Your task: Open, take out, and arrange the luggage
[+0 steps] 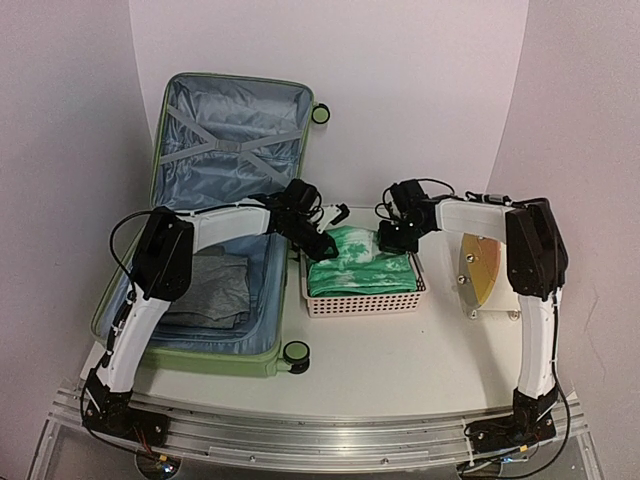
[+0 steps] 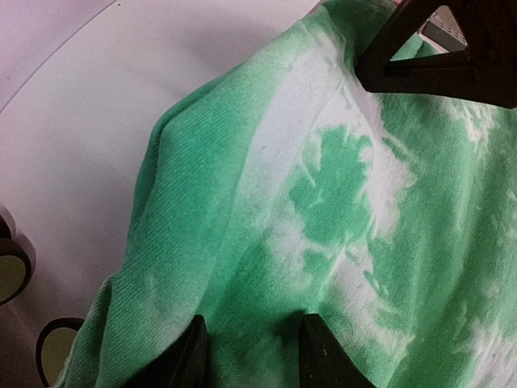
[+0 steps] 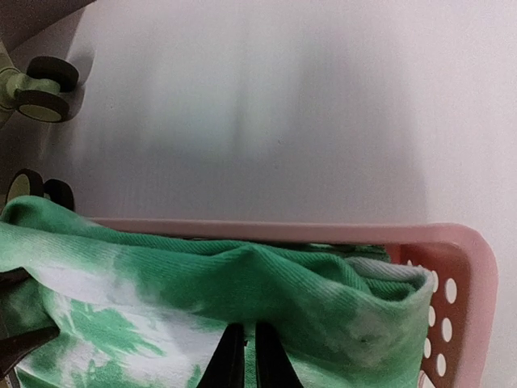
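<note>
The luggage lies open on the bench, just beside the pink basket on its left. A green tie-dye cloth fills the basket. The left claw stands apart over the cloth. The right claw is together at the cloth's edge.

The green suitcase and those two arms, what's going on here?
Two robot arms seem to be packing the luggage, which lies open on the left with folded grey clothes in its lower half. A green tie-dye garment sits in the pink basket beside it, and both arms reach to it. The right gripper is closed, apparently pinching the cloth. The left gripper has its fingers apart on the cloth, and whether it has a grip isn't clear.
</note>
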Tool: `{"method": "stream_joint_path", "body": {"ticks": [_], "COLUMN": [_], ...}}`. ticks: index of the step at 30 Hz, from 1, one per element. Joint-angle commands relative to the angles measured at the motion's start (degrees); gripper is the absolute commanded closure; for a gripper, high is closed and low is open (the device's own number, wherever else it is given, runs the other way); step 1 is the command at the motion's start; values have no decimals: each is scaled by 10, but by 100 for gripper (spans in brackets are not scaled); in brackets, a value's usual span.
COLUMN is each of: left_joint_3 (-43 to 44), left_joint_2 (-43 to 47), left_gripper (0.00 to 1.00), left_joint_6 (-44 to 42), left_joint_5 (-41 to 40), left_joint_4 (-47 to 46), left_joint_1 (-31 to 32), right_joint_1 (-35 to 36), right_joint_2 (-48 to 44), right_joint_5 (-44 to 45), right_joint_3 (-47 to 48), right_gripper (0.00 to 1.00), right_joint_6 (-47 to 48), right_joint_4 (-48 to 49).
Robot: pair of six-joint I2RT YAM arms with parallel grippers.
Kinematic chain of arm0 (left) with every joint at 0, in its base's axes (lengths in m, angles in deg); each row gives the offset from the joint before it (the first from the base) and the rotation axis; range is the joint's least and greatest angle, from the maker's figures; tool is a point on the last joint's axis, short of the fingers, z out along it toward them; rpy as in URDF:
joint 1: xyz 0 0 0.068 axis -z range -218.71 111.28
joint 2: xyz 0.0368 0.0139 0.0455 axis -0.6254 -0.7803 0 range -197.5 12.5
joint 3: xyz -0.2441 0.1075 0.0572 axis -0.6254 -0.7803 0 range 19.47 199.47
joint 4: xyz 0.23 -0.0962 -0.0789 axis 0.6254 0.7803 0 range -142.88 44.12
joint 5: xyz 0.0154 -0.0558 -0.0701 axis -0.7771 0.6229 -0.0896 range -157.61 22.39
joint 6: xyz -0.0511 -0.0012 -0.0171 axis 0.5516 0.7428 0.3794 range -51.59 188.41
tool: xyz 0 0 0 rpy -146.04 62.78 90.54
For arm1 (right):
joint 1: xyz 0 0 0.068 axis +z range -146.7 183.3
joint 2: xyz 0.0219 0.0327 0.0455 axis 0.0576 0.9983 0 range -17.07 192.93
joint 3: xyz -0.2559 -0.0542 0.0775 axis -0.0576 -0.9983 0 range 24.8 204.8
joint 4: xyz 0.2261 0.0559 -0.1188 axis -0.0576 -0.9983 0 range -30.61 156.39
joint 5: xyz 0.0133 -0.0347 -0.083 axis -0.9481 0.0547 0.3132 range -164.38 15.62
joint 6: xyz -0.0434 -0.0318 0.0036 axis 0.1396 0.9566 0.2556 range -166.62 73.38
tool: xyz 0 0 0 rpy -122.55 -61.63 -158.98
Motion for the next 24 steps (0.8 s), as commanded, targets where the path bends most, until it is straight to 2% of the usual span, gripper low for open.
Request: {"method": "stream_joint_path", "body": {"ticks": [1,5,6,7,8,10,12,14,17,20,24], "left_joint_3": [24,46,44,41,38,46,36,-1,-91,-169,-326], "left_joint_2": [48,104,141,154,179,201,230,265,332,374,434], "left_gripper": [59,51,44,42,36,29,23,20,18,18,20], "left_joint_6": [-20,-26,-31,-33,-36,-31,-10,15,30,39,44], "left_joint_5": [-22,50,85,92,102,115,134,153,123,116,99], "left_joint_4": [29,53,62,66,81,125,152,177,205,209,190], "left_joint_1": [-33,-33,-34,-34,-34,-43,-69,-118,-192,-257,-359], "right_joint_1": [-2,26,42,51,62,80,109,150,217,255,304], "right_joint_2": [-52,-97,-113,-119,-125,-128,-120,-89,11,87,220], "right_joint_5": [42,40,37,34,24,5,-4,-5,-17,-17,-23], "right_joint_3": [35,57,68,72,80,94,114,153,265,369,499], "right_gripper": [91,81,73,69,61,53,49,49,43,42,43], "right_joint_6": [26,39,24,16,-4,-33,-54,-76,-105,-115,-149], "right_joint_4": [-11,-11,-11,-9,-2,21,43,56,59,60,78]}}
